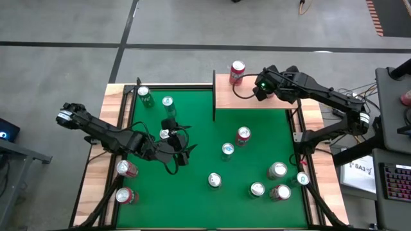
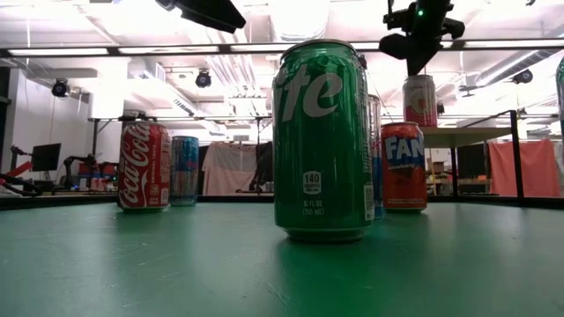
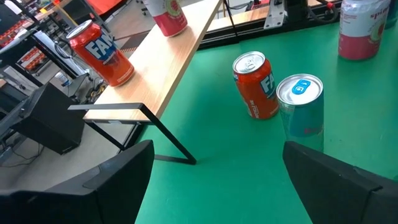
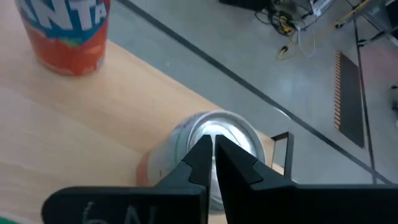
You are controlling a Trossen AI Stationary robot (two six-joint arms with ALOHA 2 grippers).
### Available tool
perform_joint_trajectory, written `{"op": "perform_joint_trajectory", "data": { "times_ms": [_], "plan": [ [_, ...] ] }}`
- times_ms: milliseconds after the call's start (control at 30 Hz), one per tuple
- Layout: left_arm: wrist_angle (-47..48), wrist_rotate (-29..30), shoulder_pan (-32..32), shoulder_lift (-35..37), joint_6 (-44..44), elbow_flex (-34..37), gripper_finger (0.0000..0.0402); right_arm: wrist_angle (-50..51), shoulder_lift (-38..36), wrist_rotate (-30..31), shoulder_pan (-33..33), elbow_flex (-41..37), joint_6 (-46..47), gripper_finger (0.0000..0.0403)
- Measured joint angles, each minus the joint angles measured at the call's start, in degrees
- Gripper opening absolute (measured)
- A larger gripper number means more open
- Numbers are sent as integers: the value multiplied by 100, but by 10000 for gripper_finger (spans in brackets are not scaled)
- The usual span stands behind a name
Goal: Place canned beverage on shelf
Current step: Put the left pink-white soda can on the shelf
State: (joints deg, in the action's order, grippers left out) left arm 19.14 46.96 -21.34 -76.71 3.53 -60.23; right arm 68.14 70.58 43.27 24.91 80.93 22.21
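Shelf (image 1: 253, 96) is seen at the one o'clock corner of the green worktop (image 1: 199, 151) in the high view, a light-wood board on thin black posts. A pale pink can (image 1: 237, 72) stands upright on its middle part. In the right wrist view this same can (image 4: 208, 149) is seen directly beneath the right hand (image 4: 213, 144), whose fingers are pressed together just above the can's silver top; nothing is clamped between them. An orange Fanta can (image 4: 65, 31) stands on the same board, near the pale one but apart from it. In the high view the right hand (image 1: 262, 86) is held over the shelf, right above the pink can.

The left hand (image 1: 168, 131) is held over the worktop's left half, its fingers (image 3: 118, 180) set wide apart with nothing between them. Ahead of it, in the left wrist view, an orange can (image 3: 256, 84) and a blue-topped can (image 3: 301, 106) stand close together on the felt. Other cans are scattered over the worktop, among them a green can (image 2: 322, 141) nearest the low camera.
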Motion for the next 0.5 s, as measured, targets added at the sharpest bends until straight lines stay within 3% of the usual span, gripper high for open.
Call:
{"op": "perform_joint_trajectory", "data": {
  "times_ms": [167,500],
  "plan": [
    [35,0,0,0,17,4,341,-31,-54,-158,0,98,-34,12],
    [33,-2,0,0,24,4,341,463,-115,-2013,0,609,385,12]
  ]
}}
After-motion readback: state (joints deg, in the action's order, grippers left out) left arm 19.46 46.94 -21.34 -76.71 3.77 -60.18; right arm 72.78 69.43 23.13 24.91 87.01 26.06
